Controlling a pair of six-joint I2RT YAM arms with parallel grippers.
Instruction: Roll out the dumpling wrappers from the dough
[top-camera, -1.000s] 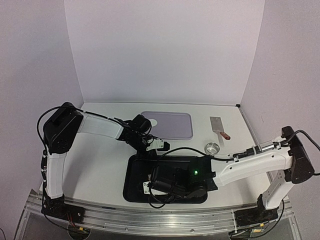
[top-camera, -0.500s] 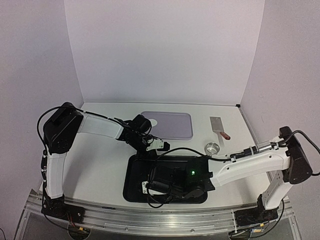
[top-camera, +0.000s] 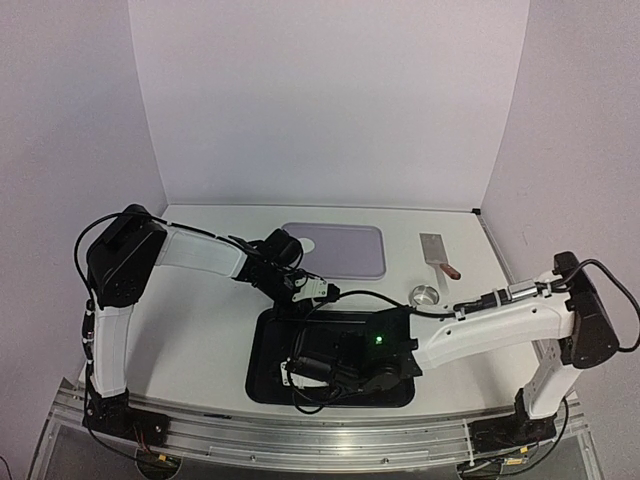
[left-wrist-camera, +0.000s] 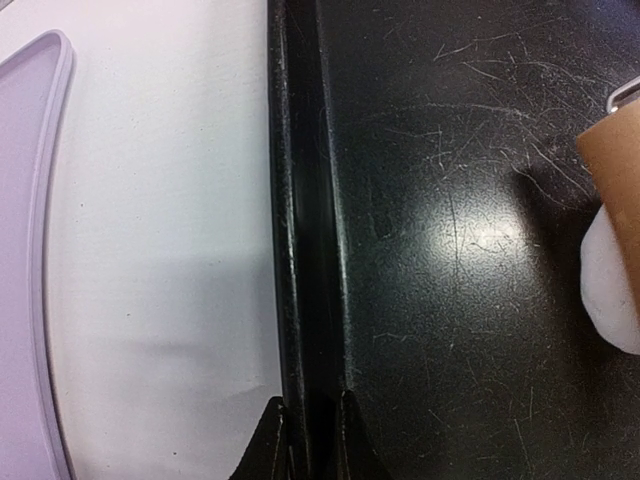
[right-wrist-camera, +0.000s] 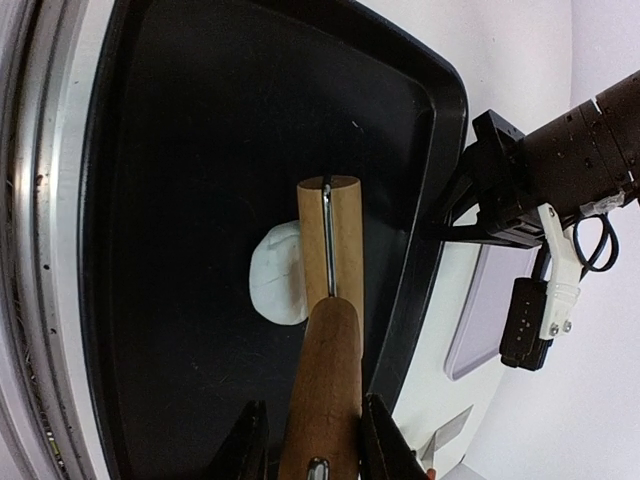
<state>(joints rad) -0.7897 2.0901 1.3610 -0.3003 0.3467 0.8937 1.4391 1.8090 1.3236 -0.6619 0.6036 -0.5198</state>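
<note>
White-shelled left arm (top-camera: 200, 255) and right arm (top-camera: 490, 335) have black joints, black cables, one green light (top-camera: 377, 338).

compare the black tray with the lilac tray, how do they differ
The glossy black tray sits nearer the robot; the pale lilac tray sits behind it. The black tray's rim is clamped by the left pincer; no pincer holds the lilac tray. Both are rounded rectangles.

Scratched black tray (left-wrist-camera: 450, 250), raised rim running top to bottom, pinched at the bottom between the tips of the left gripper (left-wrist-camera: 305, 440). White table (left-wrist-camera: 170, 250) to the left, curved edge of a lilac board (left-wrist-camera: 30, 250) at far left. At the right edge, brown rolling pin (left-wrist-camera: 615, 200) end touching white dough (left-wrist-camera: 610, 295).
</note>
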